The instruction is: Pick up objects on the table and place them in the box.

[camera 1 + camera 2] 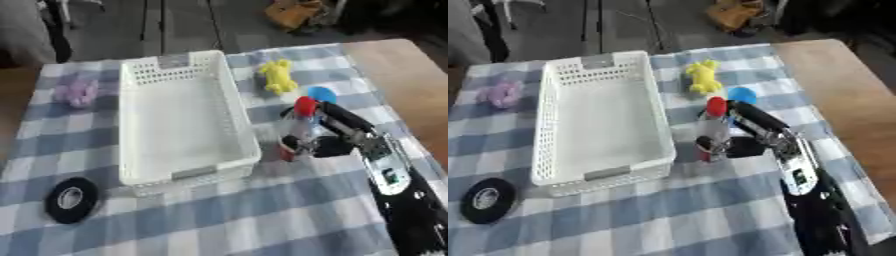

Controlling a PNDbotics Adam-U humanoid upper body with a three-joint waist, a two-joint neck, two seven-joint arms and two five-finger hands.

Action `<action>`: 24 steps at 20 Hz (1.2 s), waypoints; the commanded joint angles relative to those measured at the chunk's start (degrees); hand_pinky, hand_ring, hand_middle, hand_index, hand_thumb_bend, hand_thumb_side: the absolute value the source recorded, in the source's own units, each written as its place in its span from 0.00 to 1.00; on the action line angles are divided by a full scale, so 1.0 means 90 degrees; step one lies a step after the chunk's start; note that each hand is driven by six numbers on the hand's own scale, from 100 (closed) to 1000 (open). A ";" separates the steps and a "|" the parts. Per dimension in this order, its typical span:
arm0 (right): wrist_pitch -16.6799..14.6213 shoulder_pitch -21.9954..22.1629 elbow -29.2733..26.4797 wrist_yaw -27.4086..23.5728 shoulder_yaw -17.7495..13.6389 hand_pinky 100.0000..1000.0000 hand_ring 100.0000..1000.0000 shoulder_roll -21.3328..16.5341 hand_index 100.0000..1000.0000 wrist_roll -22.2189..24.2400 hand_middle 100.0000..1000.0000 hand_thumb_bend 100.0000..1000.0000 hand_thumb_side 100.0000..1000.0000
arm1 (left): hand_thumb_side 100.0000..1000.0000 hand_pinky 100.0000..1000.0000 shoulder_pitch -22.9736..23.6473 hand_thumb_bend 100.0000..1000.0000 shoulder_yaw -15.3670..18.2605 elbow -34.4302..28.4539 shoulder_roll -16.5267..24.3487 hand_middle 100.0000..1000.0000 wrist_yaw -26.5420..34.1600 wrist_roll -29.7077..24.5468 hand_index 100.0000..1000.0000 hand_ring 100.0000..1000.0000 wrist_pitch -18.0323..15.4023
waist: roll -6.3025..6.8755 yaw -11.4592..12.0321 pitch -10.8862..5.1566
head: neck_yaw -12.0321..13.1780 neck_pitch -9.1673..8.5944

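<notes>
In the left eye view, a white perforated box (179,120) is seen sitting empty in the middle of a blue-and-white checked cloth (262,210), long side running away from the camera. The right hand (325,137) is brought in from the lower right and its fingers are curled round a small clear bottle with a red cap (300,127), which is held upright just beside the box's right wall, bottom end down near the cloth; whether it's actually touching the cloth can't be told. A yellow toy (277,76) is spotted further back on the cloth, right of the box, and a blue round thing (322,94) is parked just behind the hand. A fuzzy pale purple thing (77,92) is left on the far left side, and a black tape roll (71,200) lies flat near the front left corner of the box. In the right eye view, pretty much the same layout is shown, only shifted left: the bottle is again gripped by the right hand, near the box's front right corner, and bare wooden table (842,90) is seen past the cloth's right edge. The left hand isn't caught in either view.
</notes>
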 commanded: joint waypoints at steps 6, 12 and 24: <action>0.0165 -0.0069 0.0064 0.0154 0.0014 0.23 0.22 -0.0049 0.66 -0.0075 0.44 0.07 0.06 | 0.95 0.38 -0.0066 0.51 -0.0011 -0.0074 0.0108 0.87 0.0030 -0.0007 0.85 0.93 -0.0002 | -0.0005 0.0013 -0.0473 | -0.0014 0.0013; 0.0391 -0.0065 -0.0023 -0.0142 -0.0041 0.18 0.18 -0.0027 0.58 -0.0276 0.38 0.00 0.00 | 0.95 0.38 -0.0069 0.51 -0.0010 -0.0075 0.0113 0.87 0.0026 -0.0002 0.85 0.93 0.0001 | -0.0001 0.0008 -0.0480 | -0.0011 0.0010; 0.1573 -0.0632 -0.1070 -0.2702 0.0244 0.18 0.20 0.0018 0.54 -0.0278 0.37 0.00 0.04 | 0.95 0.38 -0.0061 0.51 -0.0032 -0.0065 0.0117 0.87 0.0029 -0.0022 0.85 0.93 0.0001 | 0.0004 0.0006 -0.0512 | -0.0053 0.0011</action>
